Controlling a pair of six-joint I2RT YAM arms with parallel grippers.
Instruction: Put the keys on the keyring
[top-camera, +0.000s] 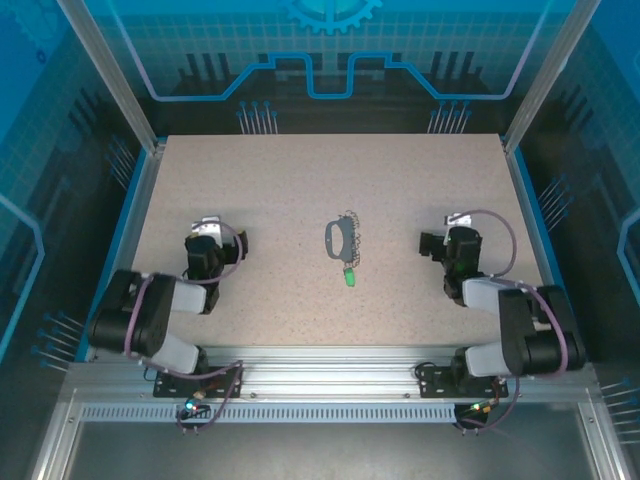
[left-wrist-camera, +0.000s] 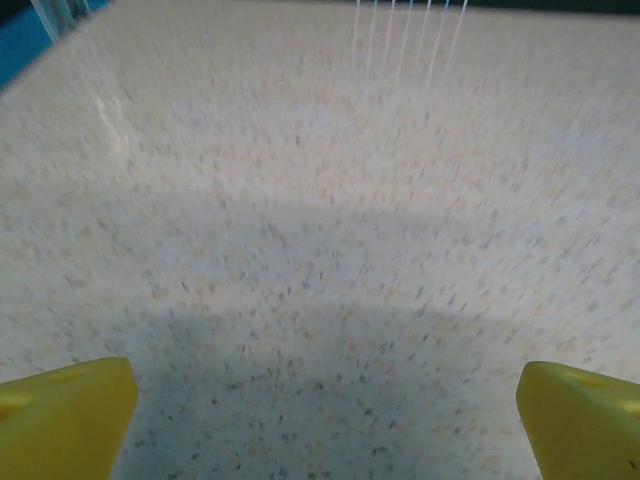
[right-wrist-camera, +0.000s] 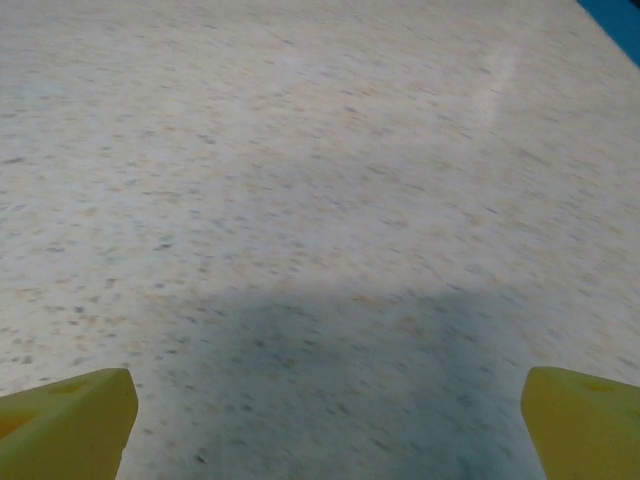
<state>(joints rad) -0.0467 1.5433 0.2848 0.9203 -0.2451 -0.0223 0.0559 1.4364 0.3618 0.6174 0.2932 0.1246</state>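
The dark grey oval keyring (top-camera: 337, 238) lies flat at the middle of the table, with a silvery chain (top-camera: 353, 240) along its right edge. The key (top-camera: 350, 275) with its green head lies just below the ring, on the tabletop. My left gripper (top-camera: 207, 232) hovers well to the left of them. My right gripper (top-camera: 450, 232) hovers well to the right. In both wrist views the yellow fingertips (left-wrist-camera: 65, 412) (right-wrist-camera: 65, 415) stand wide apart over bare table, with nothing between them.
The speckled beige table (top-camera: 300, 180) is framed by aluminium rails, with blue-lit enclosure walls (top-camera: 330, 60) behind and at the sides. Both arm bases (top-camera: 190, 365) sit at the near edge.
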